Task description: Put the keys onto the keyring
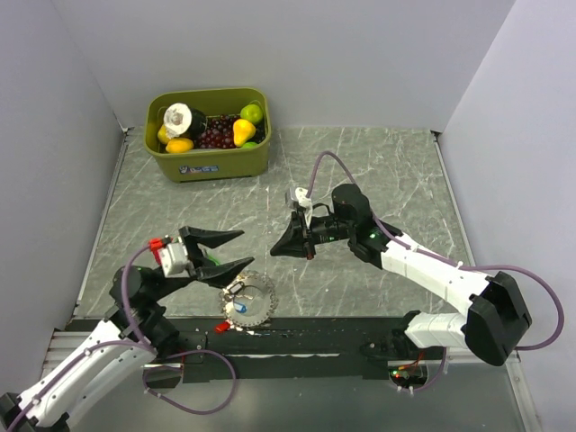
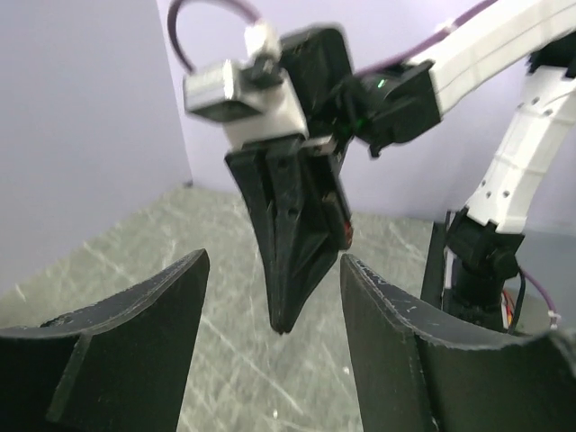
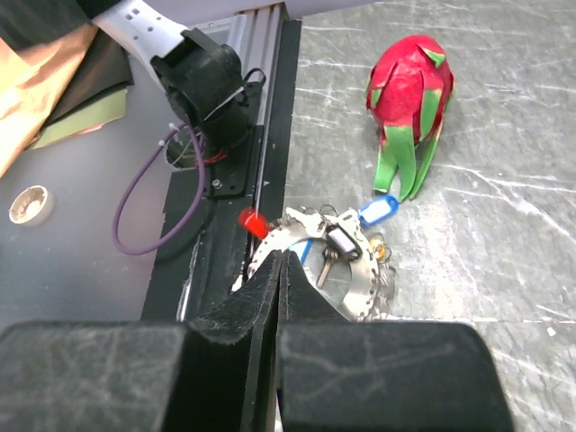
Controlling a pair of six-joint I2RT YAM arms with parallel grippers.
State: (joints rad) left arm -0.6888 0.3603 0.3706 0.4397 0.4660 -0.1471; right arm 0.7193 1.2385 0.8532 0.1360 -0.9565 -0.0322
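**Near edge of bench.** The keys (image 1: 239, 297) lie in one loose cluster on the grey marbled bench (image 1: 378, 171), right at its near edge and between the two arm bases. The keyring (image 1: 270, 301) lies flat around and under the cluster as a thin grey loop. Whether any key is threaded on it cannot be told. The right wrist view shows a blue tag (image 3: 378, 211) at the cluster's far side and a red head (image 3: 252, 220) over the black rail bordering the bench. Nothing grips the keys or the loop.

**Left arm.** The left gripper (image 1: 247, 247) hangs above the bench, just behind and left of the cluster. Its jaws are spread wide with nothing between them.

**Right arm.** The right gripper (image 1: 277, 250) points down and left, its tip just right of the left gripper's and clear of the bench. Its jaws are pressed together and no object is seen between them. In its own wrist view the tip sits directly over the key cluster.

**Beyond the keys.** A dragon fruit (image 3: 409, 90) lies on the bench near the blue tag, largely hidden under the left gripper in the top view.

**Far end.** A green bin (image 1: 209, 162) of assorted fruit stands at the back left, well apart from the keys.
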